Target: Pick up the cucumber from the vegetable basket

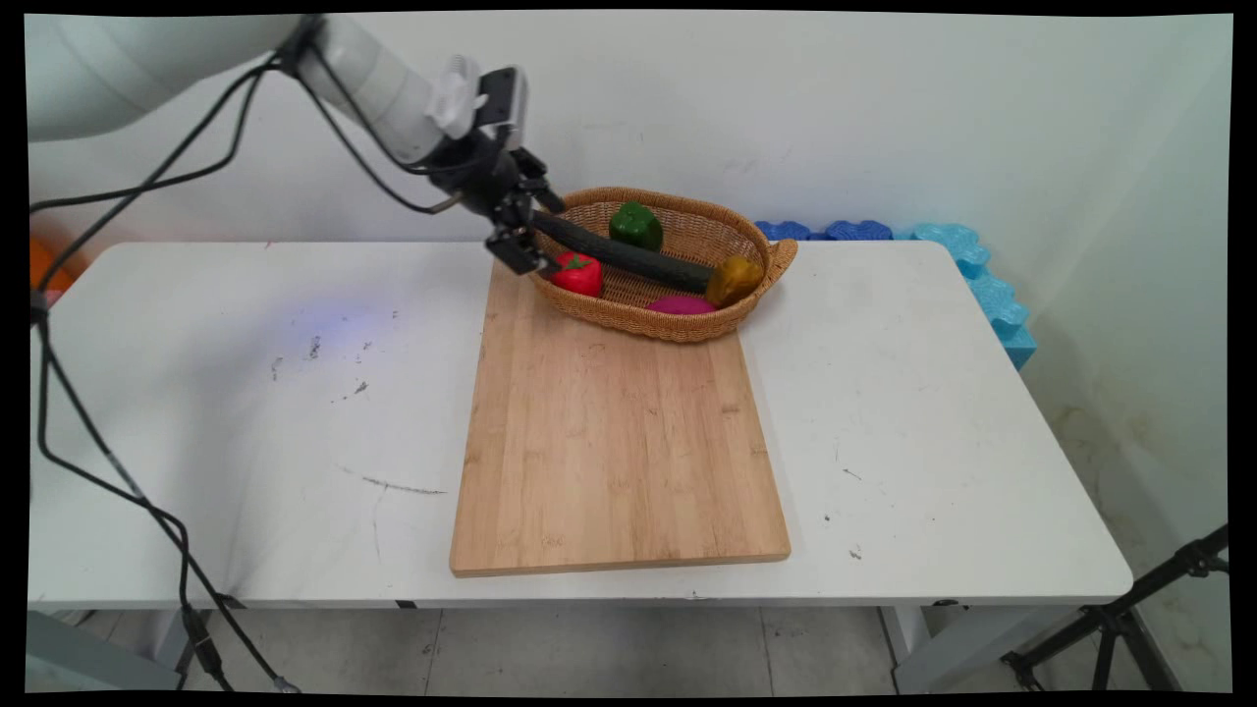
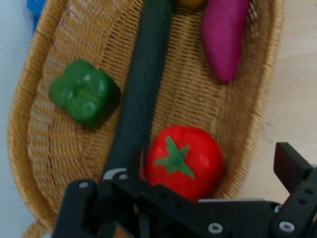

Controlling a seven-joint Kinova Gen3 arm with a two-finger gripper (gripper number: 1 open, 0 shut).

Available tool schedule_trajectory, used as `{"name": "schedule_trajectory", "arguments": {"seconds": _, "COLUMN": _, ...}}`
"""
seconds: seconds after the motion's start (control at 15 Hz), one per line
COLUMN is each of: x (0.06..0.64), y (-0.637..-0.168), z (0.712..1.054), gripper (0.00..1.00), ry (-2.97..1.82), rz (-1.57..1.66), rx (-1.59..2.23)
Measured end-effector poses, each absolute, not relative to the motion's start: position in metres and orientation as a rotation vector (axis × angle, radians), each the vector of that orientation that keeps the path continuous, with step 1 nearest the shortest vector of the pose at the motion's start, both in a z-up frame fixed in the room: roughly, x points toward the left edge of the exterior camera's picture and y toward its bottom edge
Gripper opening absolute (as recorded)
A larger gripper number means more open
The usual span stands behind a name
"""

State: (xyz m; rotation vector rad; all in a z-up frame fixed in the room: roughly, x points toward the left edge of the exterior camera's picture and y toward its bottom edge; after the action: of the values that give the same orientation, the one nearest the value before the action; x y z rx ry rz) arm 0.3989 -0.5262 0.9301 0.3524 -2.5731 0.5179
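We see the gripper (image 1: 521, 232) open over the cucumber's (image 1: 628, 255) left end; its long axis slants down rightward across the basket (image 1: 678, 324). Tomato (image 1: 578, 274) sits just beside the fingers.

Wooden cutting board (image 1: 619, 452) on white table (image 1: 245, 412); blue foam (image 1: 982, 285) behind.

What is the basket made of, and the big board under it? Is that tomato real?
The basket looks like woven wicker, tan and matte, with visible strands. The cutting board looks like bamboo or pale wood, in joined strips. The tomato looks like smooth, evenly red plastic, probably a toy.
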Motion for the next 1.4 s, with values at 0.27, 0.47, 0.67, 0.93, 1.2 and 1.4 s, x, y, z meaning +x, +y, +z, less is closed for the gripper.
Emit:
{"name": "schedule_trajectory", "arguments": {"seconds": 0.27, "x": 0.369, "y": -0.557, "z": 0.915, "gripper": 1.00, "ry": -2.589, "rz": 0.553, "rx": 0.312}}
{"name": "schedule_trajectory", "arguments": {"seconds": 0.47, "x": 0.350, "y": -0.577, "z": 0.898, "gripper": 1.00, "ry": -2.613, "rz": 0.569, "rx": 0.272}}
{"name": "schedule_trajectory", "arguments": {"seconds": 0.67, "x": 0.335, "y": -0.592, "z": 0.880, "gripper": 1.00, "ry": -2.643, "rz": 0.582, "rx": 0.228}}
{"name": "schedule_trajectory", "arguments": {"seconds": 0.93, "x": 0.321, "y": -0.608, "z": 0.860, "gripper": 1.00, "ry": -2.677, "rz": 0.596, "rx": 0.168}}
{"name": "schedule_trajectory", "arguments": {"seconds": 1.2, "x": 0.310, "y": -0.618, "z": 0.847, "gripper": 1.00, "ry": -2.699, "rz": 0.610, "rx": 0.117}}
{"name": "schedule_trajectory", "arguments": {"seconds": 1.4, "x": 0.305, "y": -0.621, "z": 0.840, "gripper": 0.00, "ry": -2.709, "rz": 0.618, "rx": 0.086}}
